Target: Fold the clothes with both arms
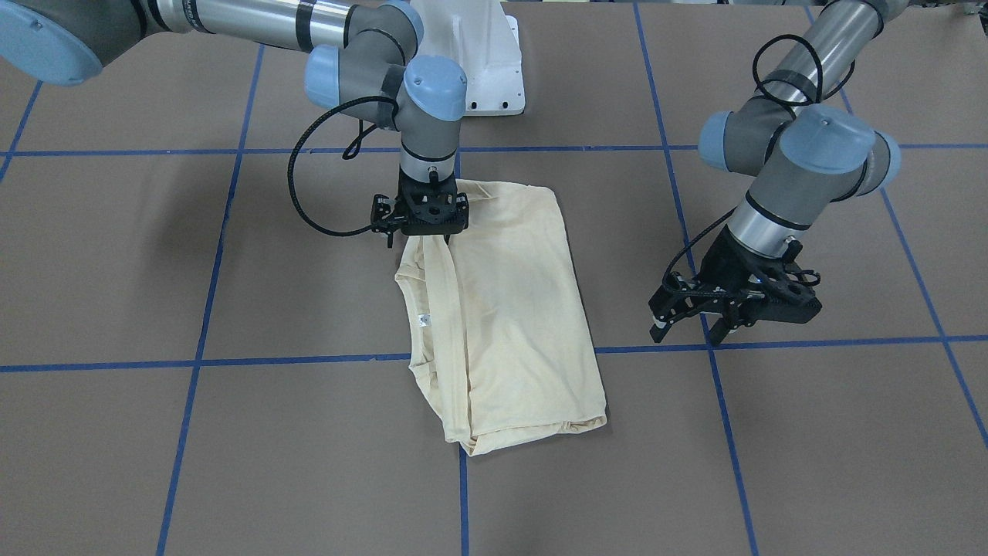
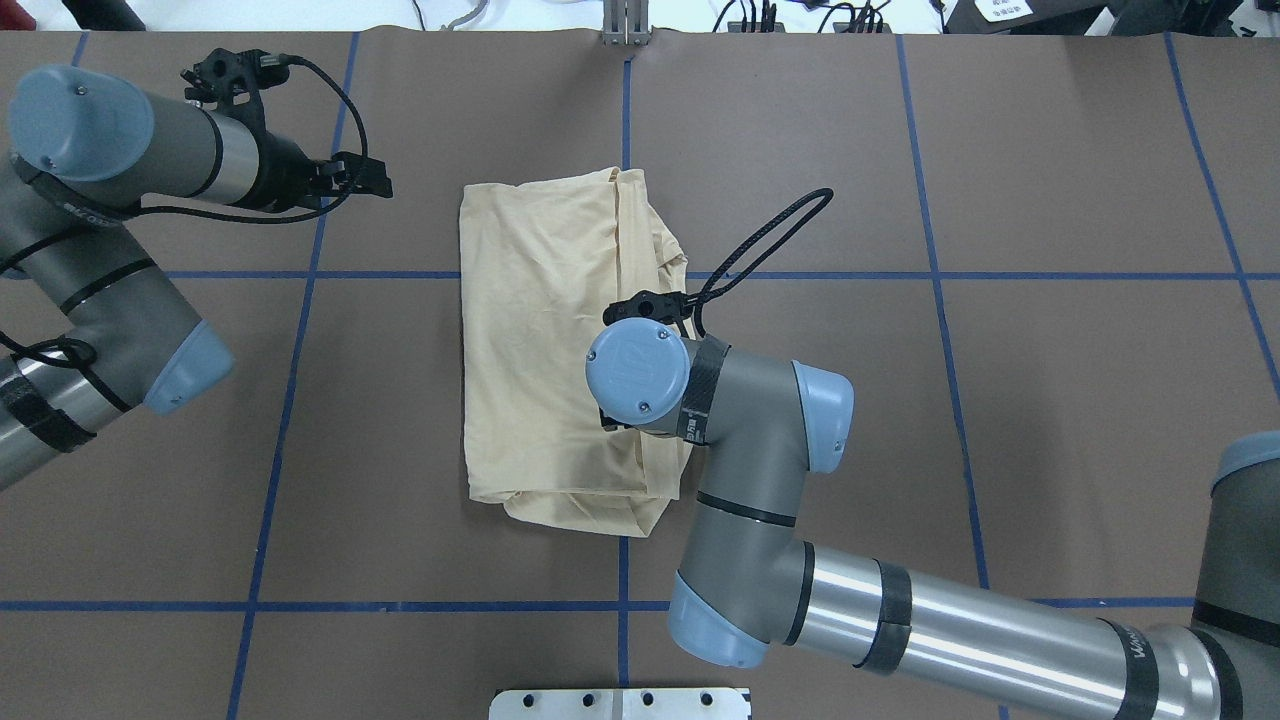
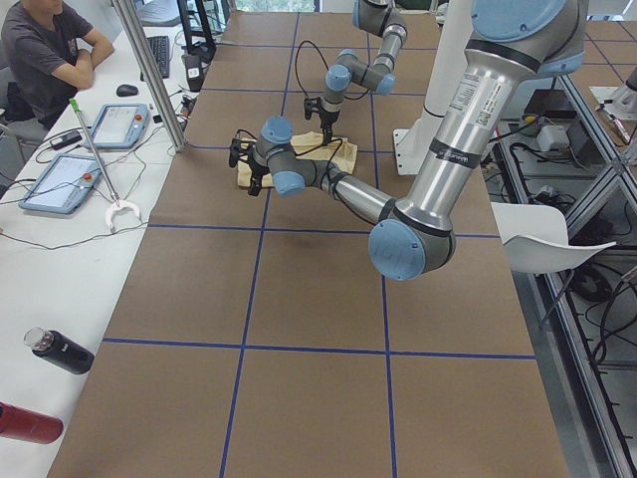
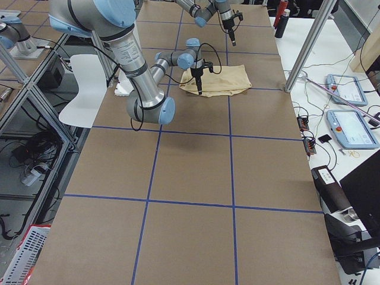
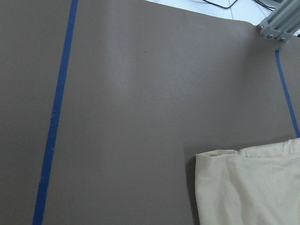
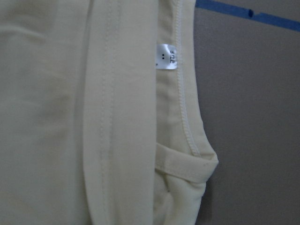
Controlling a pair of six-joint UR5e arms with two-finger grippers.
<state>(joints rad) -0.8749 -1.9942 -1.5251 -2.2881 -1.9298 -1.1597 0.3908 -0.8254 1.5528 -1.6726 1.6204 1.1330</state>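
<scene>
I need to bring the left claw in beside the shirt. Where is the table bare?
Bare table runs along the shirt's left edge, from the left claw back to the near tape line. The squares right of the right arm are bare too. Crowded: the shirt's right edge, under the right claw and its cable loop.

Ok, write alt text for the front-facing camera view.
A pale yellow shirt, folded into a long rectangle, lies in the middle of a brown table marked with blue tape lines. The robot's right hand points straight down at the shirt's corner nearest the robot; its left hand hangs open beside the shirt, touching nothing.
</scene>
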